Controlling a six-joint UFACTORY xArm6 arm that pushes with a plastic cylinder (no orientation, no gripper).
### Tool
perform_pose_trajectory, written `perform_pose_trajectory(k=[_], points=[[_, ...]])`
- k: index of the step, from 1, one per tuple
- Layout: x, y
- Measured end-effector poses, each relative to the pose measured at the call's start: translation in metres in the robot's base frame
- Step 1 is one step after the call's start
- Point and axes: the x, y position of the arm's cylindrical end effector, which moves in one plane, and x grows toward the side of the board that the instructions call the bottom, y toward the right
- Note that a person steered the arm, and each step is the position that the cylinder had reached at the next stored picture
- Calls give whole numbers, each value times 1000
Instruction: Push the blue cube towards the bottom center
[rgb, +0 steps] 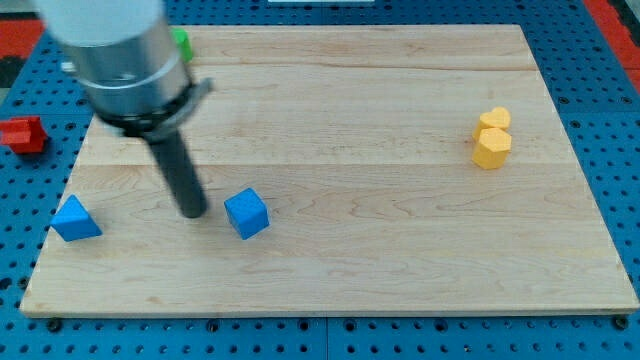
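The blue cube (246, 213) sits on the wooden board (380, 250) at the lower left of the view. My tip (193, 213) rests just to the cube's left, a small gap apart from it. The rod rises up and left to the grey arm body at the view's top left.
A blue triangular block (75, 219) lies near the board's left edge. Two yellow blocks (491, 138) sit together at the right. A green block (181, 43) peeks out behind the arm at the top left. A red block (24, 134) lies off the board at the left.
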Motion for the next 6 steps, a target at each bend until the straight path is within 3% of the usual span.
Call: perform_pose_trajectory(k=[1,6], points=[[0,36],[-69,21]])
